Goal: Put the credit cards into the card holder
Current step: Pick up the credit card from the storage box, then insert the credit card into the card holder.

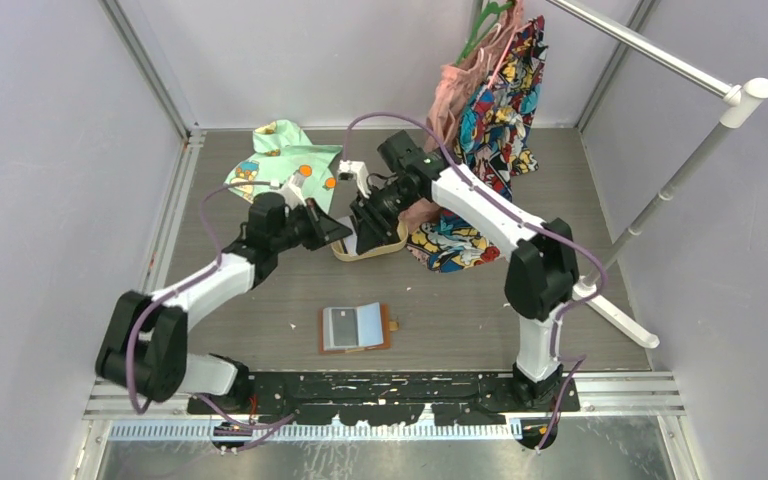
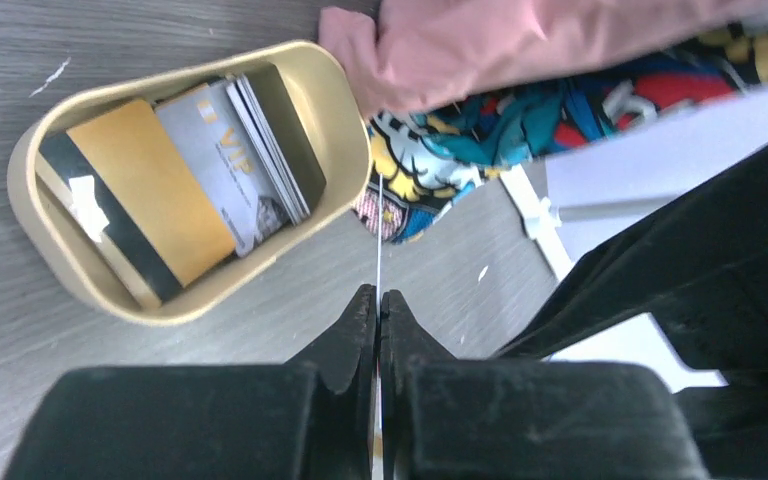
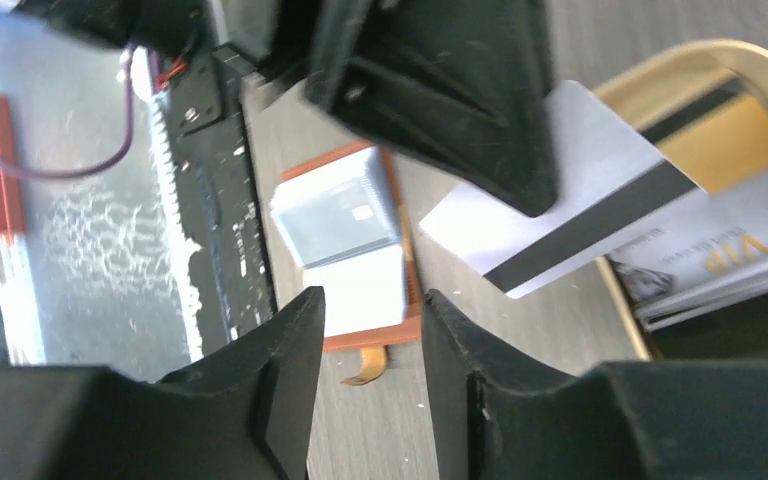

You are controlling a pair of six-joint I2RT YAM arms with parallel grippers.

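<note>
My left claw (image 2: pixel 378 298) is clenched on a white card (image 3: pixel 610 160) by one edge. It looks thin, stiff and slick, so it needs a firm pinch. My right claw (image 3: pixel 372 300) hangs open, empty.

Pale grey walls (image 1: pixel 50 150) enclose a grey wood-grain tabletop (image 1: pixel 460 320). A white clothes rack (image 1: pixel 680 176) stands right of the right gripper (image 1: pixel 368 228), with a comic-print garment (image 1: pixel 505 100) and a pink garment (image 1: pixel 450 90) hanging just behind that gripper.
</note>
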